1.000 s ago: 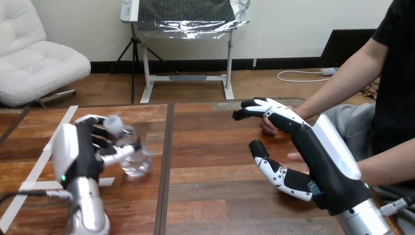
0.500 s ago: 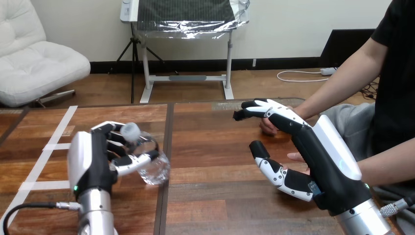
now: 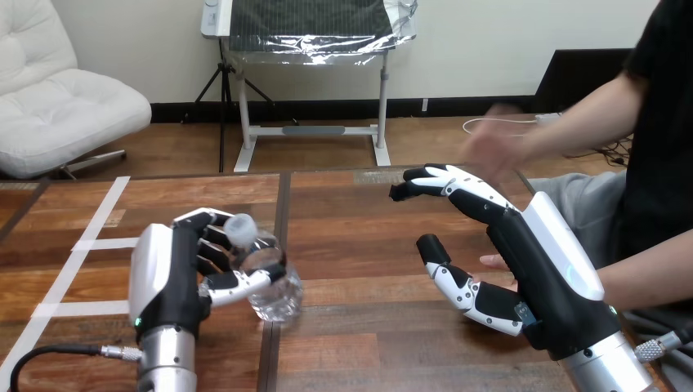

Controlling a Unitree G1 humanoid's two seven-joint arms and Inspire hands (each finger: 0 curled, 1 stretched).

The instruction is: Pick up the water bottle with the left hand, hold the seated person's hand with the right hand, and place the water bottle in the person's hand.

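Water bottle point(image 3: 274, 284) rightward in left hand point(image 3: 173, 273)

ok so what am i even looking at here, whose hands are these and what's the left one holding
This is the view from a camera on a humanoid robot's head, looking down over a wooden table. The two black-and-white machine hands are its own. Its left hand has its fingers curled round a clear water bottle. Its right hand is open and holds nothing. A person sits at the right, with a raised hand above the table. At the table's left lie white tape strips.
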